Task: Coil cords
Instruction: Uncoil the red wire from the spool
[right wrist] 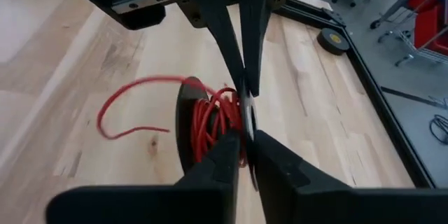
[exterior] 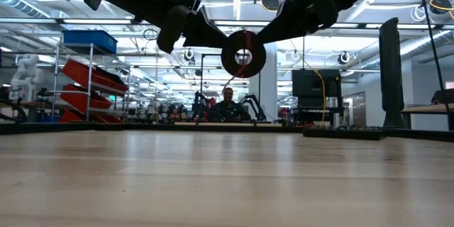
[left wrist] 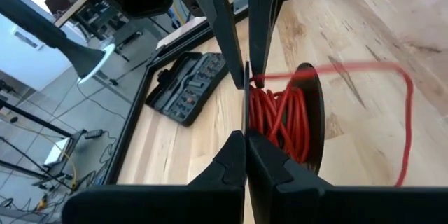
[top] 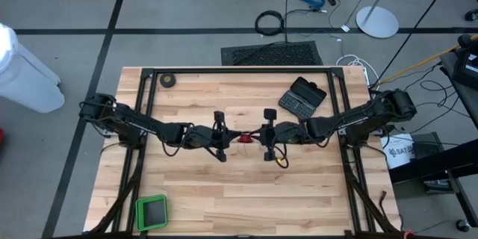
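Note:
A small round black reel [exterior: 243,54], wound with thin red wire [left wrist: 280,119], hangs in the air above the middle of the table [top: 224,187]. My left gripper [top: 231,136] and my right gripper [top: 258,135] meet at it from either side, both shut on it. A loose loop of the red wire [left wrist: 408,105] stands out from the reel and also shows in the right wrist view [right wrist: 115,112]. The reel's flat face, pale at its centre, looks toward the table's near edge. My left gripper pinches the rim of one reel flange [left wrist: 246,122] between its two fingers. It comes from the table's left, slanting down. The reel is lifted clear of the table, on edge. My right gripper pinches the same flange at its opposite rim [right wrist: 246,115] between its two fingers. It comes from the table's right, slanting down. The wound wire [right wrist: 210,122] sits beside the fingers.
A black open tool case [top: 302,95] lies at the far right. A black tape roll [top: 169,80] lies at the far left corner. A green box [top: 151,211] sits at the near left. A thick black cable loop [top: 269,22] lies on the floor beyond the table.

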`<state>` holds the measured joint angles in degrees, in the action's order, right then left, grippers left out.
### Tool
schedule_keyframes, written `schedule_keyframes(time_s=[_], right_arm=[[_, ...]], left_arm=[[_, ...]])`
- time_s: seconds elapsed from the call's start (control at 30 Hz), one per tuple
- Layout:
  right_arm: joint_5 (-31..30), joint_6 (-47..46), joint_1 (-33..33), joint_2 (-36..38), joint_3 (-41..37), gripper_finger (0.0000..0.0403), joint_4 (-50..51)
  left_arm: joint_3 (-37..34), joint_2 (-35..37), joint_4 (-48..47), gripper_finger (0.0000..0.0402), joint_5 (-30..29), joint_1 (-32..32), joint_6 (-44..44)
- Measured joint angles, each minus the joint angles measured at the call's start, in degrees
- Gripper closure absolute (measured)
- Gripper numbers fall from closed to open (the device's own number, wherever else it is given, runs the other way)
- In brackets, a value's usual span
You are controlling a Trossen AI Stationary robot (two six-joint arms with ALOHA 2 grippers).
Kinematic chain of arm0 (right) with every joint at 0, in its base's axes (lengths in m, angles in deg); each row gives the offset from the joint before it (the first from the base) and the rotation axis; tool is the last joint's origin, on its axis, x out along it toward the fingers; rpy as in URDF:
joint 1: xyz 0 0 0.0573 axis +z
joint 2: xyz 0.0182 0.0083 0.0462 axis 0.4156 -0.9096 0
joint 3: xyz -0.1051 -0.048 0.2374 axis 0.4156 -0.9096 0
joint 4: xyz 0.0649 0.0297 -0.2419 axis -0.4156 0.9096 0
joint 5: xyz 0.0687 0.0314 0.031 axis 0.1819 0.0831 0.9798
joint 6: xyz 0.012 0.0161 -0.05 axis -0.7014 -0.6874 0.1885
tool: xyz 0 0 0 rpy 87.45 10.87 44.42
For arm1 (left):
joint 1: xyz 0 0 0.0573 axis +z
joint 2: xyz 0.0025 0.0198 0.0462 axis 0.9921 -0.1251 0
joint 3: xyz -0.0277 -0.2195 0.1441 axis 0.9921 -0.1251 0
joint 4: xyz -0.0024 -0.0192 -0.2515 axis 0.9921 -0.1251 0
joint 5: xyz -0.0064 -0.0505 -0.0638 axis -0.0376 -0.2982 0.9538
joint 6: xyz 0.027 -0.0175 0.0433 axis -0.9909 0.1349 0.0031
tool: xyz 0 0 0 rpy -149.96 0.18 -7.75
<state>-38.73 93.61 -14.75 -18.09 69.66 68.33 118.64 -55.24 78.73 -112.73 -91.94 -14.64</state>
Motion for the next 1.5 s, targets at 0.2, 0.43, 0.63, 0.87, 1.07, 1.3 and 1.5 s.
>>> schedule_keyframes(time_s=[0.2, 0.43, 0.63, 0.87, 1.07, 1.3, 1.5], right_arm=[[-0.22, -2.03, 0.04, 4.97, 0.00, 0.0322, 3.25], [-0.33, -1.92, 0.04, 5.56, 0.00, 0.0304, 5.44], [-0.33, -1.92, 0.04, 4.20, 0.00, 0.0304, 5.20], [-0.38, -2.15, -0.55, 4.08, 0.00, 0.0305, 5.05], [-0.07, -1.90, -0.88, 3.30, -0.02, 0.0305, 3.71], [1.31, -1.85, -1.24, 2.40, -0.04, 0.0335, 2.68], [2.24, -1.87, -1.99, 2.40, -0.04, 0.0397, 3.05]], left_arm=[[0.04, 0.00, -0.27, 0.0402, -0.19, 0.18, 1.42], [0.04, 0.13, -0.37, 0.0401, 0.27, 0.42, 3.12], [0.04, 0.13, -0.33, 0.0401, 1.37, 1.02, 4.31], [0.04, 0.13, 0.16, 0.0401, 2.16, 1.27, 4.35], [0.04, 0.17, 0.85, 0.0401, 3.67, 1.25, 4.35], [0.04, 0.17, 0.89, 0.0401, 3.67, 1.27, 4.35], [0.04, 0.17, 1.02, 0.0402, 3.63, 1.29, 4.35]])
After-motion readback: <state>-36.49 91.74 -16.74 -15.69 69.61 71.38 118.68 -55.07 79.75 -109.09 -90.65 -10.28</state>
